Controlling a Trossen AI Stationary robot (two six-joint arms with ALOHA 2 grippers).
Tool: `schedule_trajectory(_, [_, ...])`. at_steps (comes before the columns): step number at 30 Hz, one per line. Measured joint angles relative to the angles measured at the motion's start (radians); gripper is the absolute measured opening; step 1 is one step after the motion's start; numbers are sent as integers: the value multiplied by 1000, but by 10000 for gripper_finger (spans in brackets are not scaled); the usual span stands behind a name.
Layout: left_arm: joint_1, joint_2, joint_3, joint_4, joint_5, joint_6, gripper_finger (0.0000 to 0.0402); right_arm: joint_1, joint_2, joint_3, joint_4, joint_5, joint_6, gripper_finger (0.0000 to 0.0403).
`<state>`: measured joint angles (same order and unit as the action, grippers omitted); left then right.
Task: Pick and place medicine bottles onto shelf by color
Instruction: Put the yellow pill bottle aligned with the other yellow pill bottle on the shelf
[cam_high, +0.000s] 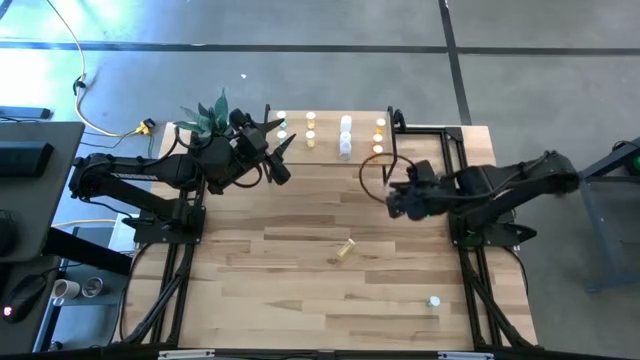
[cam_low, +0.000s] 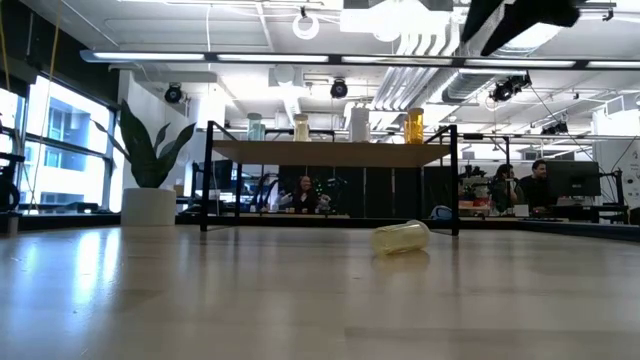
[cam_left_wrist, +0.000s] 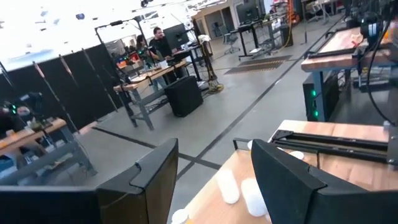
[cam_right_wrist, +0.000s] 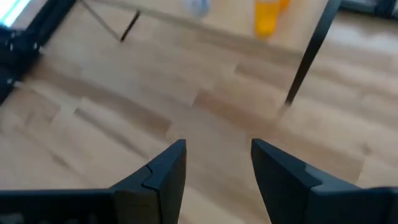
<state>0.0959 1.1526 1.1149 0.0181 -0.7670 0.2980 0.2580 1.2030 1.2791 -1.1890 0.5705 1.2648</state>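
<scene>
a: big wood-plank table (cam_high: 300, 300) first, both dark arms over its far half. low shelf (cam_low: 335, 153) at the far edge, light top on thin black legs.

b: potted plant (cam_high: 205, 115) at the far left corner, just beside the shelf. on the shelf top: four rows of bottles, green (cam_low: 256, 126), yellow (cam_low: 301, 127), white (cam_low: 359, 123), orange (cam_low: 414, 125), all upright.

a: left gripper (cam_high: 281, 150) raised near the shelf's left end, fingers (cam_left_wrist: 155, 180) spread apart, nothing between them. white bottles (cam_left_wrist: 239, 190) visible past them in the left wrist view.

b: right gripper (cam_high: 401, 189) hanging over the table just in front of the shelf's right end, fingers (cam_right_wrist: 165, 168) parted, empty, bare planks beneath.

a: off the shelf: yellow bottle (cam_high: 345, 249) lying on its side mid-table, well apart from both grippers.

b: one small pale bottle (cam_high: 434, 301) near the right front corner, alone; colour hard to tell.
</scene>
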Motion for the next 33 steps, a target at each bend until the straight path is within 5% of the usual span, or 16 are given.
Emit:
schedule_trajectory(11, [-72, 0, 0, -90, 7, -243, 193, 137, 2, -57, -8, -78, 127, 172])
schedule_trajectory(21, [-162, 6, 0, -225, 203, -532, 193, 248, 2, -84, 24, -169, 203, 172])
schedule_trajectory(33, [-270, 73, -2, -395, 206, -795, 193, 373, 62, -84, 39, -201, 258, 172])
